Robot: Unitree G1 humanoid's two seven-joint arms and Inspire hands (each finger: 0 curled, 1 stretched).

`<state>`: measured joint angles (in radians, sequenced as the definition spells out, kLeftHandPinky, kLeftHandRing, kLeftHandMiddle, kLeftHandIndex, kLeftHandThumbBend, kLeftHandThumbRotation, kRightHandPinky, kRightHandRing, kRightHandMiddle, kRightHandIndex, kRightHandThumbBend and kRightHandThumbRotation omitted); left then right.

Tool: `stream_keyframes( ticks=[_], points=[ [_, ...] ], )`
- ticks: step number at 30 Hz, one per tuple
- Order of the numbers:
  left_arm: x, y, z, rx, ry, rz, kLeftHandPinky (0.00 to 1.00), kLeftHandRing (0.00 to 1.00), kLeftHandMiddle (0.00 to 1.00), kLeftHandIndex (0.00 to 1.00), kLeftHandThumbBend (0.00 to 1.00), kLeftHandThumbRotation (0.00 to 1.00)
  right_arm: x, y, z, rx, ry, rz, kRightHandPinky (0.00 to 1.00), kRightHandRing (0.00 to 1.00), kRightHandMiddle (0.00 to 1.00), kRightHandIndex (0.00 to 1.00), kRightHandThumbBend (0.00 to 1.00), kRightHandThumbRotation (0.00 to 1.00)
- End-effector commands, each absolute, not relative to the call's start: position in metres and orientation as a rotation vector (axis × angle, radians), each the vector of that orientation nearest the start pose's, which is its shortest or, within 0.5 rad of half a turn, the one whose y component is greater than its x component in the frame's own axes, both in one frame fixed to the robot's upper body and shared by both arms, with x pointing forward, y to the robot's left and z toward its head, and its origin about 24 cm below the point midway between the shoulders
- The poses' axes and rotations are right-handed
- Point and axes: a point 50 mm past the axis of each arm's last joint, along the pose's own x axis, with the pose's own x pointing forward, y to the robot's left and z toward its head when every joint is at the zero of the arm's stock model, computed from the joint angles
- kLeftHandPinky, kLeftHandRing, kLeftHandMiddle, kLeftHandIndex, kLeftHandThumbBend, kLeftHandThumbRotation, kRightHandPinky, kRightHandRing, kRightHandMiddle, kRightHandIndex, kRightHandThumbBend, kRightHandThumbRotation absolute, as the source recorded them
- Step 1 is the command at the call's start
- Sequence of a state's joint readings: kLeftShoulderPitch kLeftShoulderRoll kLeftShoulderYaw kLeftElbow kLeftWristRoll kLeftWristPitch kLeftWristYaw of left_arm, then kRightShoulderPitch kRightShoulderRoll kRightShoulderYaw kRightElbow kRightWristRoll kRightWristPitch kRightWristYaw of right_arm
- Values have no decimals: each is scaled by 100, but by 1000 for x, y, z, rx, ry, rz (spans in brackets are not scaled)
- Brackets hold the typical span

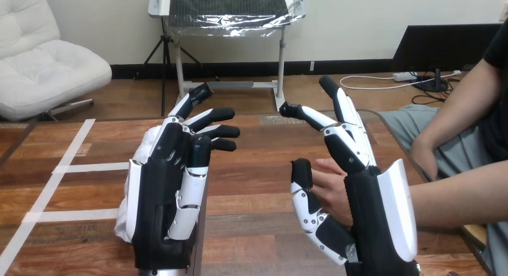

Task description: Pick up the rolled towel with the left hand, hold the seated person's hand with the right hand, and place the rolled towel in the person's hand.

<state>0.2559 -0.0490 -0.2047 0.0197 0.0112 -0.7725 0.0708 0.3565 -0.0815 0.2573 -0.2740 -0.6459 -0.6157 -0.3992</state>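
The rolled towel (145, 139), likely soft and light, lies behind the left hand's (159, 216) straight, empty fingers; grasp round its middle; right hand (361, 199) likewise uncurled.

The white rolled towel (142, 147) lies left of the wooden table's (257, 168) middle, while the person's hand (330, 189) rests open at its right side.

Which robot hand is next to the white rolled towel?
The left hand: the rolled towel shows just behind it. The right hand is beside the person's hand instead.
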Motion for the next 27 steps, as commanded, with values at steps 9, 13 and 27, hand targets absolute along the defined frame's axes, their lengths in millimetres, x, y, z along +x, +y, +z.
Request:
stream_keyframes(
  ticks=[9, 13, 27],
  points=[
    [168, 104, 50, -153, -460, -2, 56, 63, 70, 81, 43, 78, 170, -103, 100, -432, -739, -5, 100, 100, 99, 80, 0, 0],
    [169, 104, 50, -153, -464, -2, 56, 63, 70, 81, 43, 78, 170, -103, 100, -433, -738, -6, 100, 100, 99, 80, 0, 0],
    [171, 104, 50, -162, -467, -20, 56, 63, 70, 81, 42, 77, 172, -103, 100, -433, -735, -11, 100, 100, 99, 81, 0, 0]
  ],
)
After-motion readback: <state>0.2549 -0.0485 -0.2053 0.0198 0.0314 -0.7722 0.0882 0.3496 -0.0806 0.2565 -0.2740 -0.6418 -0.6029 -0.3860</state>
